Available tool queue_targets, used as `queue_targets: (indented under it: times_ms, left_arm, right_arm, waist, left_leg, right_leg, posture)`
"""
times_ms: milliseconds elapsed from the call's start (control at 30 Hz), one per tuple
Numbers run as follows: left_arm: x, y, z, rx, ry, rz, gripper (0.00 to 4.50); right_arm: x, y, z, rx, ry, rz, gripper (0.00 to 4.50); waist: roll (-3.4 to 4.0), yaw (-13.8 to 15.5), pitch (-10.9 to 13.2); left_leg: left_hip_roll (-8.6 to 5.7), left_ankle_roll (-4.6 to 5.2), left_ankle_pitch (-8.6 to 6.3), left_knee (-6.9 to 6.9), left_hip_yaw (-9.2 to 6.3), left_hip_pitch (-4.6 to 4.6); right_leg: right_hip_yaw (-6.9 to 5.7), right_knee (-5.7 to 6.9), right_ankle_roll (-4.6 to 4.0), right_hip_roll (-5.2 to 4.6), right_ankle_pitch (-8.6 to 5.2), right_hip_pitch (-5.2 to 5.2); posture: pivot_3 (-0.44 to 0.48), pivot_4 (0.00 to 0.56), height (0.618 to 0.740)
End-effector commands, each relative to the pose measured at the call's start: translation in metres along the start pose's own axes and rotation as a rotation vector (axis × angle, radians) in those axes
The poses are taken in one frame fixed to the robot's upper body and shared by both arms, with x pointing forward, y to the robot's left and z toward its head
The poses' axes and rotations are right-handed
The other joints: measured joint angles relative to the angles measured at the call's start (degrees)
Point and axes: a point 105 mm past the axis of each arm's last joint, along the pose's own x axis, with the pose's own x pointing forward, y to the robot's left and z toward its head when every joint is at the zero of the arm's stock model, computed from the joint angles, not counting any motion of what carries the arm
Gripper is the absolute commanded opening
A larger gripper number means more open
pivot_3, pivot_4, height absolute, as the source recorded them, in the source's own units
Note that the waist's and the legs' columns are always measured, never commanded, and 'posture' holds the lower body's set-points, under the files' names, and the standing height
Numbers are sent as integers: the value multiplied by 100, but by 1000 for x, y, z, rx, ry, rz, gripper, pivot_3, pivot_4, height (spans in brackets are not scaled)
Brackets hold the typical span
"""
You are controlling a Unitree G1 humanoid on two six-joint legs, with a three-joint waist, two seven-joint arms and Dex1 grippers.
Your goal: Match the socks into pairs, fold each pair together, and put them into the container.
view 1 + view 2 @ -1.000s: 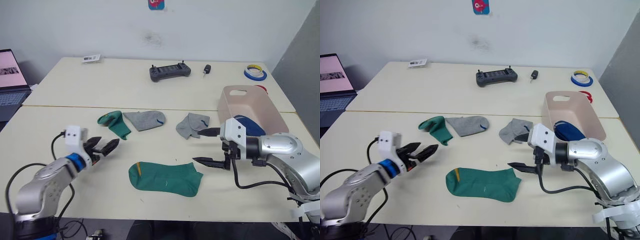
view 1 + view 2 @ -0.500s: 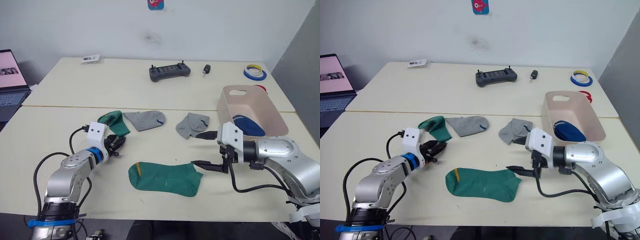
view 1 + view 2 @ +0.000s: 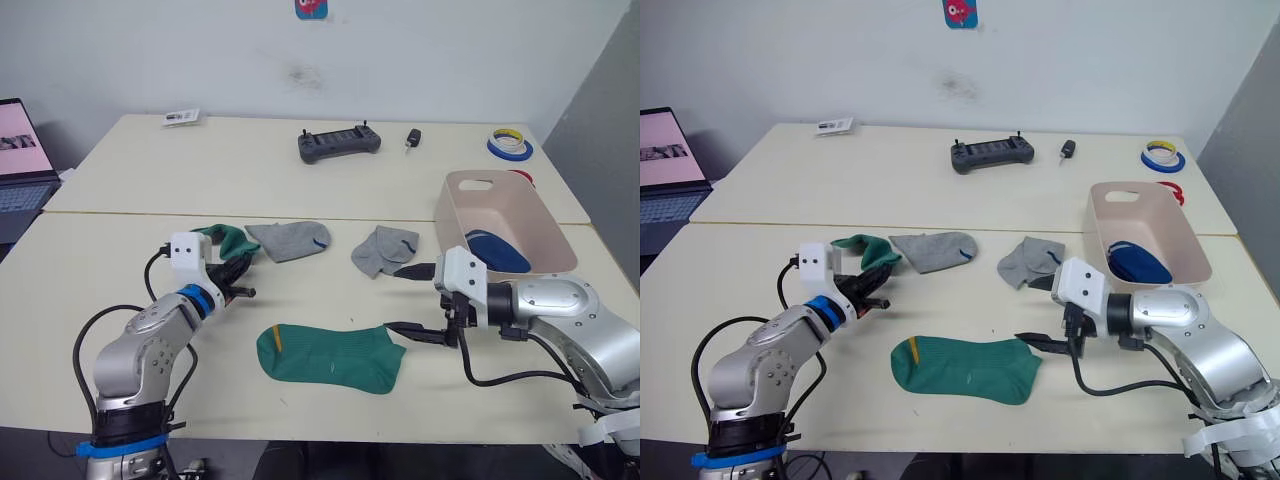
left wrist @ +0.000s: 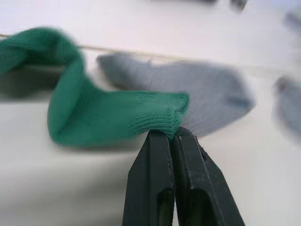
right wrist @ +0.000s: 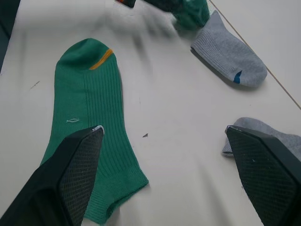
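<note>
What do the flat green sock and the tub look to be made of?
The flat green sock looks like soft ribbed knit fabric, probably cotton blend: fine lengthwise ribs and a matte surface show, with an orange stripe at the toe. The tub looks like smooth moulded plastic, pale pink-beige with a slight sheen, rounded corners and a cut-out handle slot.

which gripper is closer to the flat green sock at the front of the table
Right. The right gripper hangs open just past the flat green sock's cuff end; the left gripper pinches the other green sock, farther off.
</note>
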Motion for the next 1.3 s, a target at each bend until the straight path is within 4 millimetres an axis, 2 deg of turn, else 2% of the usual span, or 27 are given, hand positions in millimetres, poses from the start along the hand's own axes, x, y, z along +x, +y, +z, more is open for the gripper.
queue_targets:
  times_ms: [33,267,467,567,800,900,967,1033,1100,1233,1300]
  left_arm:
    - [-1,-41,14,-138,-37,-112,51]
    - [17,-104,-10,-379,92,-267,51]
    - [38,-133,-35,-401,207,-321,51]
    - [38,-146,-38,-331,223,-396,699]
    - [13,-151,-22,-164,184,-519,2924]
    - [-3,-135,-10,-58,167,-542,3940]
    - [-8,-106,-1,-18,153,-474,4486]
    - [-10,-74,9,27,140,-370,4486]
    - [-12,-59,13,45,142,-326,4486]
    - [-8,-12,16,113,156,-115,4486]
    - [-2,-1,13,142,160,-55,4486]
  right_arm:
    - [-9,-9,6,-49,-9,-38,4500]
    - [-17,-21,5,-77,27,-70,4500]
    - [-22,-24,3,-81,48,-86,4500]
    - [-24,-22,2,-80,58,-90,4500]
    - [-26,-20,1,-71,65,-101,4500]
    - [-24,-20,5,-74,41,-102,4500]
    - [-21,-21,10,-63,11,-108,4500]
    - [-18,-22,15,-54,-21,-122,4500]
    - [-16,-23,18,-48,-35,-131,4500]
    - [-11,-21,16,-49,-29,-125,4500]
    - [-9,-20,16,-50,-29,-123,4500]
  waist:
    - [-1,3,0]
    - [-7,6,1]
    - [-7,8,1]
    - [-7,9,1]
    - [-7,2,1]
    - [-7,-3,1]
    - [-6,-6,1]
    - [-6,-11,1]
    - [-6,-4,1]
    - [-6,33,1]
    - [-6,34,1]
  left_leg:
    - [-1,0,0,1,-2,1]
    - [-7,-6,3,4,1,2]
    - [-10,-16,9,3,5,4]
    - [-15,-22,13,3,9,2]
    - [-10,-25,14,1,10,4]
    - [-8,-25,14,0,10,5]
    - [-7,-25,15,-2,11,7]
    - [-3,-26,15,-2,9,8]
    - [-3,-26,15,-3,6,8]
    - [-13,-25,14,-4,6,3]
    - [-14,-22,13,-4,6,1]
  right_leg:
    - [-2,0,1,0,0,2]
    - [3,-4,2,2,1,7]
    - [6,-3,2,18,1,7]
    - [7,-5,2,22,1,7]
    - [11,-5,2,22,1,6]
    - [11,-5,3,21,1,5]
    - [12,-5,2,20,1,5]
    - [11,-4,2,19,1,4]
    - [10,-4,2,18,0,2]
    - [6,-12,3,13,0,3]
    - [6,-18,3,10,0,4]
  posture:
    - [0,150,740]
    - [0,150,740]
    - [0,150,740]
    - [0,150,740]
    - [0,150,740]
    - [0,150,740]
    - [0,150,740]
    - [0,150,740]
    - [0,150,740]
    - [0,150,740]
    - [0,150,740]
